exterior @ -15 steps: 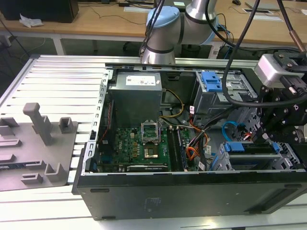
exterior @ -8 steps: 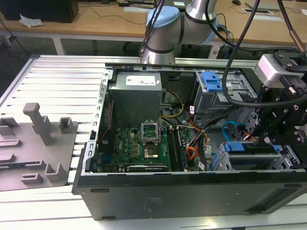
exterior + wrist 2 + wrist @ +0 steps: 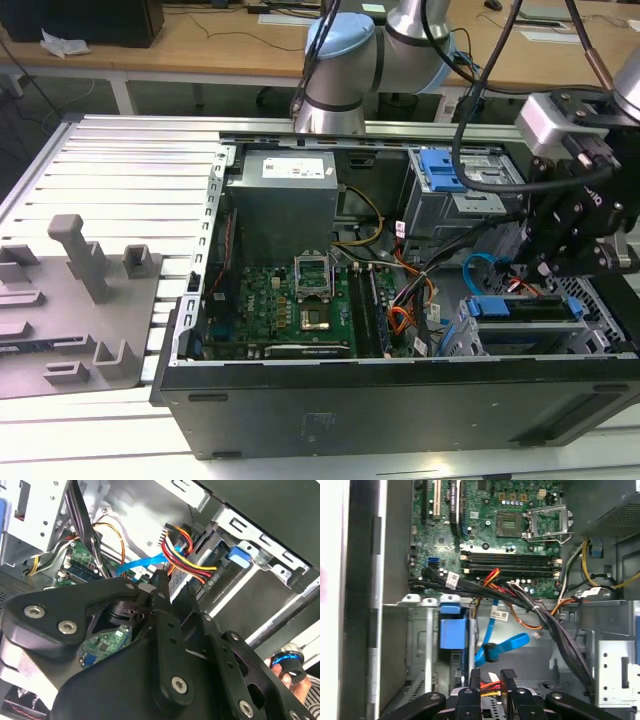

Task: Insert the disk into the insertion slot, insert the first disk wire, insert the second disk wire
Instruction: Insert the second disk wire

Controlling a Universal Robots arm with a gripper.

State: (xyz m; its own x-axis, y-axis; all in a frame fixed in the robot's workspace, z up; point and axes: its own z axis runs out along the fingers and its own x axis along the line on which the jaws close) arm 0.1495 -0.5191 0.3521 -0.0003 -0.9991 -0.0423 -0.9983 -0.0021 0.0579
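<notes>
Low in the first wrist view, the gripper [image 3: 490, 684] is seen open at a red-and-yellow wire plug [image 3: 490, 682], just below the second disk wire [image 3: 502, 646], judged light, limp and best held by its stiff plug end.

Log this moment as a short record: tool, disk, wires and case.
tool: tool low in the drive cage, right at the red, yellow and black wire bundle
disk: disk sits in the insertion slot
second disk wire: second disk wire hangs loose beside the disk, its plug looks unconnected
case: computer case lies open, motherboard exposed
</notes>
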